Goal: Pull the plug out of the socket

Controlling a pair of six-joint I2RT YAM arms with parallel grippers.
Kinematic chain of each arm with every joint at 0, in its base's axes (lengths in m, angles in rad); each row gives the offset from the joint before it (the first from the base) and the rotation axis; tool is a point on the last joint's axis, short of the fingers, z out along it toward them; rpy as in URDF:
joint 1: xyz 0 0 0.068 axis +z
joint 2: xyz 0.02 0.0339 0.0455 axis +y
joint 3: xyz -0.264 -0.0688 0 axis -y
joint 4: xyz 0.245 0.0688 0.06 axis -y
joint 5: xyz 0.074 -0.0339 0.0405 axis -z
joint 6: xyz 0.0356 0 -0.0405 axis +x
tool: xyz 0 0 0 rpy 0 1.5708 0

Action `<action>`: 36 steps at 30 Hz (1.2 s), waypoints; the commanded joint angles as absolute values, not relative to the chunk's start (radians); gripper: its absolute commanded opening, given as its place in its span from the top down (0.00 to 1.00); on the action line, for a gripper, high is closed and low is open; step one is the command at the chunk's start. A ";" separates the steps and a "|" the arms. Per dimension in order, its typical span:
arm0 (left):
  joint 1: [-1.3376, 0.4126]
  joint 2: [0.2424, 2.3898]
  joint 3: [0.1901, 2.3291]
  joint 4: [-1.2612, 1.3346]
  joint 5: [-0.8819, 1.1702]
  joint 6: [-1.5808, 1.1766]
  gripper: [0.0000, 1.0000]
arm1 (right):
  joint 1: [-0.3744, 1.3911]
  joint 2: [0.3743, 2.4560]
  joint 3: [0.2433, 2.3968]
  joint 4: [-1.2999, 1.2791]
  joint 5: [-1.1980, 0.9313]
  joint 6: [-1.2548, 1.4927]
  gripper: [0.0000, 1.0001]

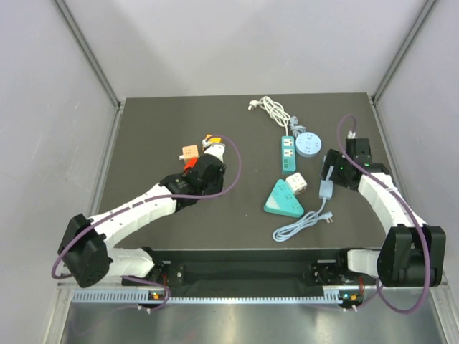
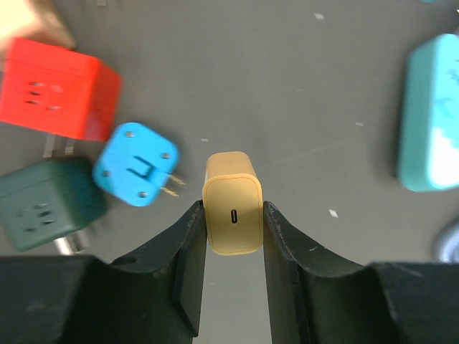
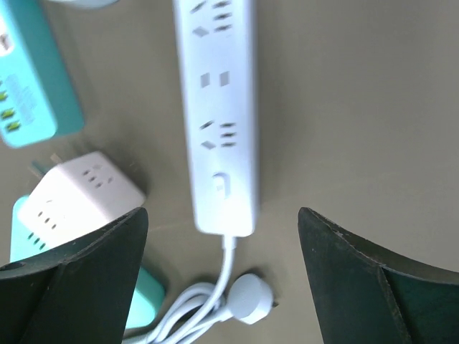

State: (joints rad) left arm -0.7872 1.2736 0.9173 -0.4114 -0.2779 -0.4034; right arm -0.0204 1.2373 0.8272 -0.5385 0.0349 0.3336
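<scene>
My left gripper [image 2: 233, 211] is shut on a yellow charger plug [image 2: 232, 203], its fingers pressing both sides. The plug hangs over bare table, apart from any socket; its prongs are hidden. In the top view the left gripper [image 1: 212, 148] is left of centre, with the yellow plug [image 1: 213, 140] at its tip. A blue plug [image 2: 136, 163], a red cube socket [image 2: 57, 89] and a dark green cube socket [image 2: 44, 204] lie just left of it. My right gripper [image 3: 222, 215] is open and empty above a white power strip [image 3: 215, 107].
A white cube socket [image 3: 82, 193], a teal strip [image 3: 29, 79] and the strip's round plug [image 3: 247, 301] lie below the right gripper. A teal triangular socket [image 1: 282, 200], a round blue socket [image 1: 308, 143] and a coiled white cable [image 1: 272, 110] sit mid-table.
</scene>
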 commanded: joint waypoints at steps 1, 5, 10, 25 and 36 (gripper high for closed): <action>-0.759 1.259 0.903 -0.399 -0.379 -0.347 1.00 | 0.060 1.203 0.887 -0.554 0.074 0.345 0.15; -0.750 1.373 0.984 -0.406 -0.469 -0.295 1.00 | 0.158 1.186 0.897 -0.560 0.090 0.371 0.15; -0.749 1.587 1.100 -0.396 -0.569 -0.235 1.00 | 0.224 1.152 0.884 -0.560 0.098 0.399 0.15; -0.762 1.916 1.385 -0.511 -0.678 -0.229 1.00 | 0.249 1.060 0.802 -0.572 0.075 0.402 0.15; -0.762 1.913 1.379 -0.514 -0.661 -0.225 0.58 | 0.250 1.043 0.785 -0.571 0.057 0.407 0.15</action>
State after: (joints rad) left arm -0.7601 1.9354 1.3560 -0.5011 -0.6449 -0.2348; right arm 0.2340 1.0733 0.7876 -0.5842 0.0681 0.3965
